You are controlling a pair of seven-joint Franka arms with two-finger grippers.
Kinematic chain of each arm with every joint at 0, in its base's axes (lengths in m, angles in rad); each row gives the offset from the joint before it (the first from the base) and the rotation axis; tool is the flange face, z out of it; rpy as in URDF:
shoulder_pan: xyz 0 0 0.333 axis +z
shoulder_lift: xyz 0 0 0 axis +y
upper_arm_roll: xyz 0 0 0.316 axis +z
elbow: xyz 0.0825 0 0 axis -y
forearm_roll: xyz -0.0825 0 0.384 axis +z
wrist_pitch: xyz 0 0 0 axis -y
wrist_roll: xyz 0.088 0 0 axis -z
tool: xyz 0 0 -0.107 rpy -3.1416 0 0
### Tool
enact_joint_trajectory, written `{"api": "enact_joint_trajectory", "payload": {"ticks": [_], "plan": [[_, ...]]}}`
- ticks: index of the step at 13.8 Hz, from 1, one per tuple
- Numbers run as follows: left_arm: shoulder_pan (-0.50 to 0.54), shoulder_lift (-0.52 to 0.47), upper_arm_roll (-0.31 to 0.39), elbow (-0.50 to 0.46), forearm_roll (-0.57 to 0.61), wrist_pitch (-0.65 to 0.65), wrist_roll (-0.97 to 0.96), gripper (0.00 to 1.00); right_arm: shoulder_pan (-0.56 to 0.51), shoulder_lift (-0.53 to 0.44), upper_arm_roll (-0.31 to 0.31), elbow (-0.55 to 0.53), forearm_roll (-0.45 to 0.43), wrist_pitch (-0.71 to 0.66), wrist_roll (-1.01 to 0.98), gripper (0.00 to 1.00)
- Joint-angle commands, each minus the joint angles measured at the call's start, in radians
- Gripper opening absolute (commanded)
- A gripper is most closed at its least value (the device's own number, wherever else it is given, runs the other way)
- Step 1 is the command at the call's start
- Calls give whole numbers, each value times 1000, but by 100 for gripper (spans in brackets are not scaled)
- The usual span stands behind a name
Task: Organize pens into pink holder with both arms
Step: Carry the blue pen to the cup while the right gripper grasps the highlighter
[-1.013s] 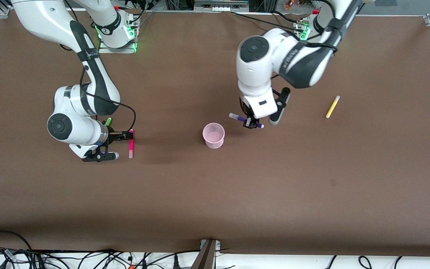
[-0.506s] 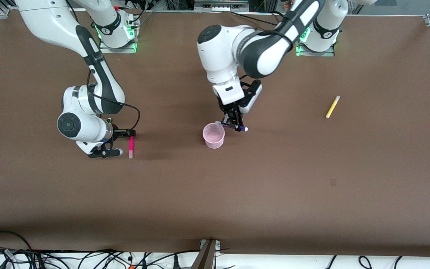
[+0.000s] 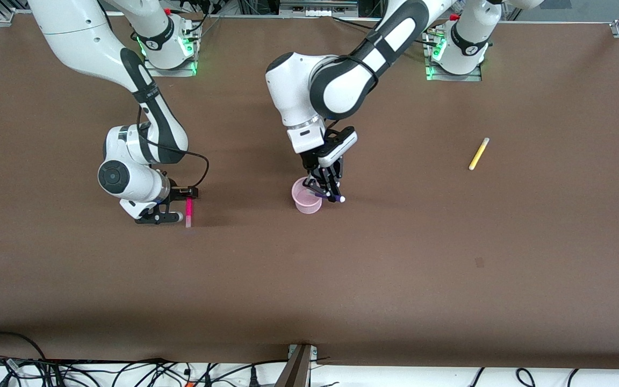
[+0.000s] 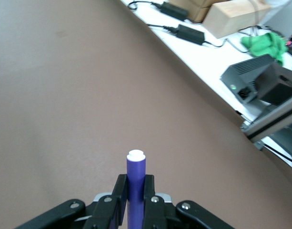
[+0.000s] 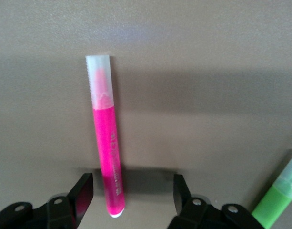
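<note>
The pink holder (image 3: pixel 306 201) stands upright mid-table. My left gripper (image 3: pixel 324 189) (image 4: pixel 135 192) hangs over its rim, shut on the purple pen (image 3: pixel 331 195) (image 4: pixel 135 172), which slants with its white tip out past the cup's edge. Toward the right arm's end, the magenta pen (image 3: pixel 188 211) (image 5: pixel 106 152) lies flat on the table. My right gripper (image 3: pixel 189 194) (image 5: pixel 131 191) is low over one end of it, open, with a finger on each side and a gap to both. A green pen (image 5: pixel 279 195) lies close beside that gripper. The yellow pen (image 3: pixel 479 153) lies toward the left arm's end.
The brown table (image 3: pixel 395 269) carries nothing else. Cables and a post (image 3: pixel 296 371) line the edge nearest the front camera. The arm bases (image 3: pixel 172 48) stand along the edge farthest from it.
The left arm has swung the purple pen from beside the holder to over its rim. The right gripper's fingers have narrowed about the magenta pen, and that arm has edged toward the holder.
</note>
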State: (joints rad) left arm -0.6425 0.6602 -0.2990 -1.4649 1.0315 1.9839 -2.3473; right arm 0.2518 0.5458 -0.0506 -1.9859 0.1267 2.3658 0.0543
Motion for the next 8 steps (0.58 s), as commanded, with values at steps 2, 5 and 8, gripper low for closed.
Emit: {"api": "enact_joint_trajectory", "payload": {"ticks": [2, 5, 8], "plan": [[-51, 35, 18, 37, 91, -17, -23, 0, 0, -21, 6, -33, 30, 29, -1, 75], [-63, 42, 18, 35, 108, -30, -21, 0, 0, -26, 11, -44, 45, 30, 1, 80], [-80, 67, 32, 34, 117, -53, -21, 0, 0, -21, 12, -54, 45, 47, 1, 79]]}}
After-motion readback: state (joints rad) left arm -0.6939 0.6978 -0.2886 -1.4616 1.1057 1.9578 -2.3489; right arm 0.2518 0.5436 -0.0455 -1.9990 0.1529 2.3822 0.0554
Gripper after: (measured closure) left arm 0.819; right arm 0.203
